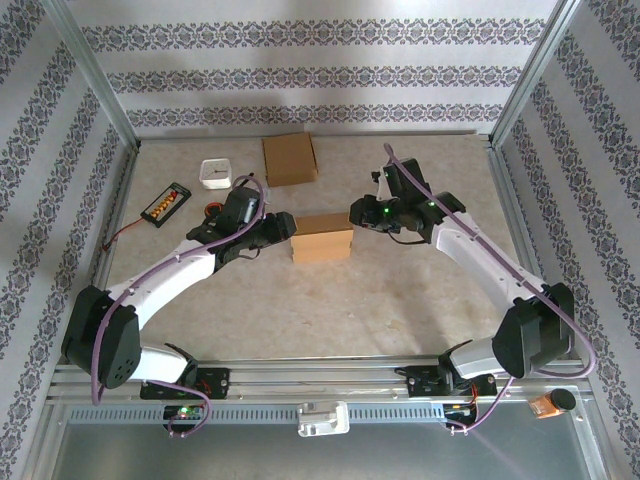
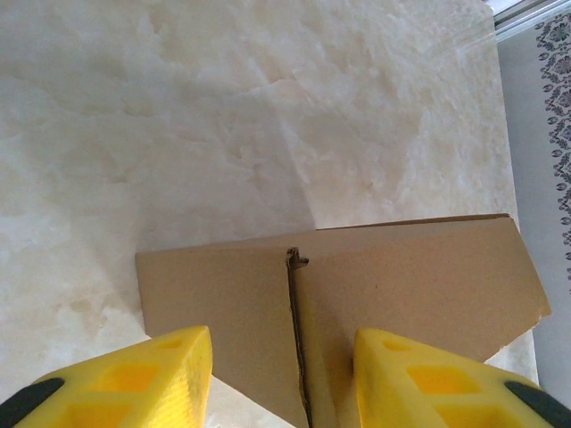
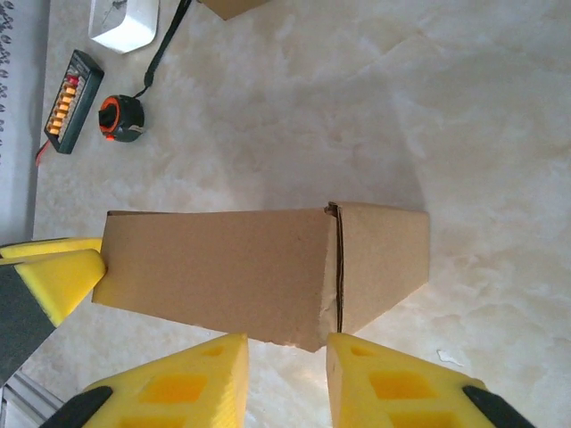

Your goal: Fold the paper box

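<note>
Pale marbled table, striped floral wallpaper on three sides.

The brown box lies mid-table, squarely between the two pincers. They come at it from opposite ends, probably so that one can steady it while the other works a flap.

Left pincer: yellow fingers stand apart, clamped on nothing. The box's end lies just ahead of and beneath the tips. Its slit seam runs into the gap.

Right pincer: fingers apart by a narrower gap, bare table showing between them. The box's near corner sits right at the tips; touching or just shy, I cannot tell. In this wrist view, a finger of the left pincer meets the box's far end.

The box looks half-formed, with its panels tapering and the seam gaping. I judge the folding unfinished.

Beyond the pincers, well apart from them: a flat cardboard piece, a white tub, and a small tester.
</note>
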